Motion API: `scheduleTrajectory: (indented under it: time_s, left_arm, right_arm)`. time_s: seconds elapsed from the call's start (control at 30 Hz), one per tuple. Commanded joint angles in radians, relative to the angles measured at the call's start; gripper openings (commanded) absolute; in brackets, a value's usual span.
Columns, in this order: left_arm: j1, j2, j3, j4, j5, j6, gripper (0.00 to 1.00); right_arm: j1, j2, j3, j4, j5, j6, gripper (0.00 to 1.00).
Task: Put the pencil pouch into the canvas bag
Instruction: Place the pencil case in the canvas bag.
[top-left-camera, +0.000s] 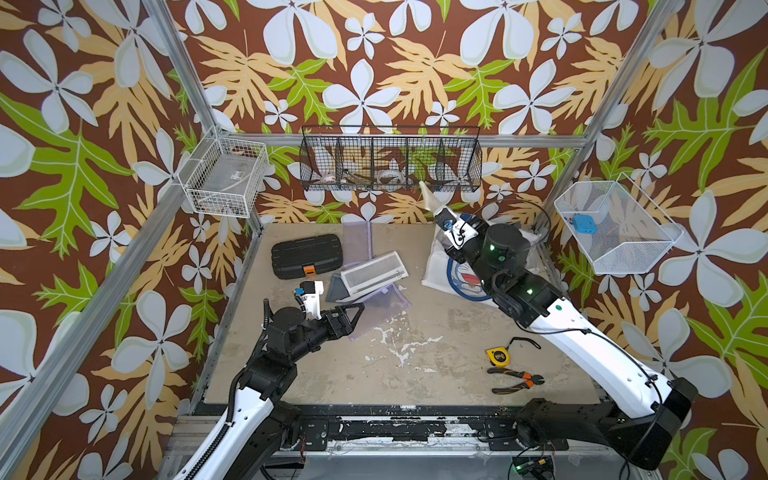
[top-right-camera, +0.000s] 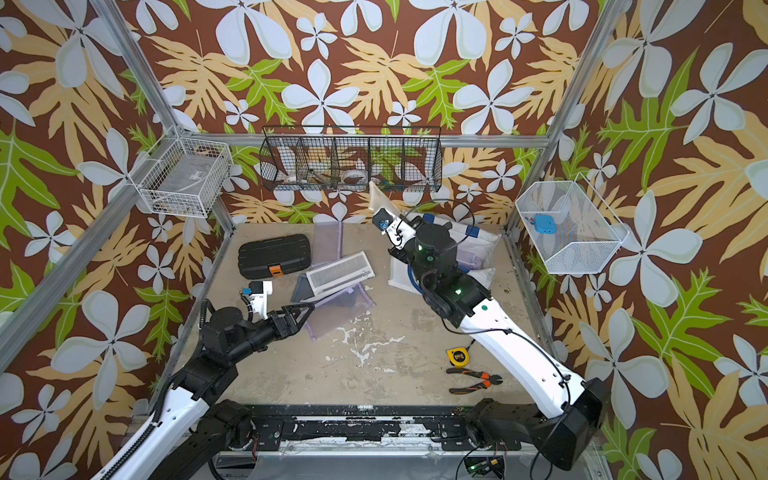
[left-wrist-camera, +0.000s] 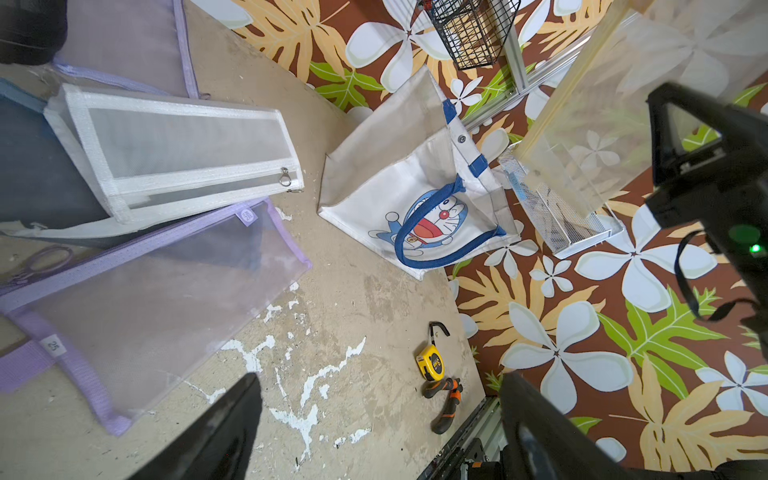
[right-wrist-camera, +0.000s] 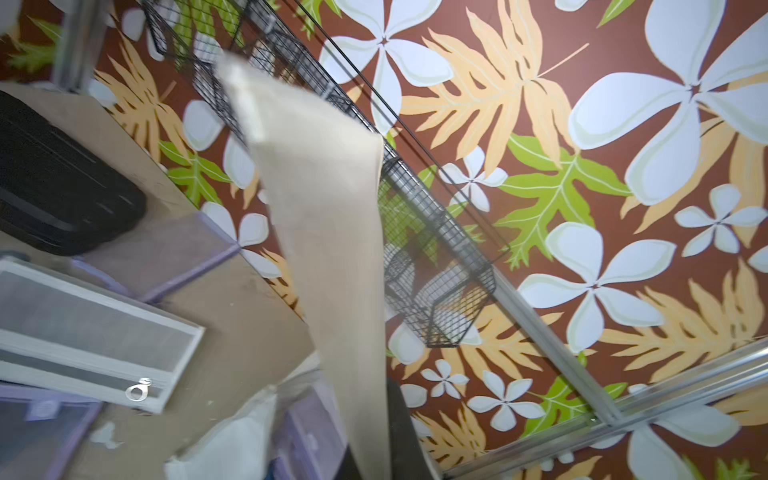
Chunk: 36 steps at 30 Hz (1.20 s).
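Worn tabletop (top-left-camera: 415, 374) — left gripper (top-left-camera: 357, 316) low, jaws spread — right gripper (top-left-camera: 435, 210) held high, pinching the pencil pouch (top-left-camera: 428, 195).

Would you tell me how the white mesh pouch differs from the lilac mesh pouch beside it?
The white mesh pouch is boxy with raised sides; the lilac mesh pouch lies flat. The white pouch has white trim, the lilac pouch purple trim. The white pouch shows a metal zip ring; the lilac pouch bears a small numbered tag. Both are see-through mesh lying on the table.
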Motion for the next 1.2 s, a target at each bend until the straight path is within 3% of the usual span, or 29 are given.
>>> scheduleTrajectory:
  time_s: [0.0, 0.23, 0.47, 0.73, 0.83, 0.97, 1.17]
  left_arm:
    - [0.001, -0.003, 0.011, 0.014, -0.020, 0.053, 0.91]
    - [0.010, 0.010, 0.035, 0.013, -0.002, 0.093, 0.92]
    - [0.025, 0.009, 0.043, -0.006, -0.005, 0.134, 0.92]
    - [0.027, 0.006, 0.028, 0.016, 0.005, 0.121, 0.92]
    - [0.029, -0.007, 0.019, 0.016, -0.004, 0.118, 0.93]
    - [0.030, -0.010, 0.018, 0.003, -0.014, 0.129, 0.93]
    - [0.030, 0.006, 0.008, 0.007, -0.027, 0.136, 0.93]
  right_arm:
    - [-0.052, 0.080, 0.096, -0.117, 0.069, -0.123, 0.00]
    - [-0.141, 0.219, 0.164, -0.186, 0.155, -0.158, 0.00]
    - [-0.232, 0.200, 0.008, -0.111, 0.107, -0.146, 0.00]
    - [-0.256, 0.254, -0.064, -0.099, 0.113, -0.119, 0.01]
    - [-0.260, 0.286, -0.027, -0.138, 0.108, -0.091, 0.15]
    - [-0.271, 0.307, -0.001, -0.155, 0.125, -0.068, 0.24]
    - [-0.270, 0.277, -0.002, -0.174, 0.095, -0.002, 0.56]
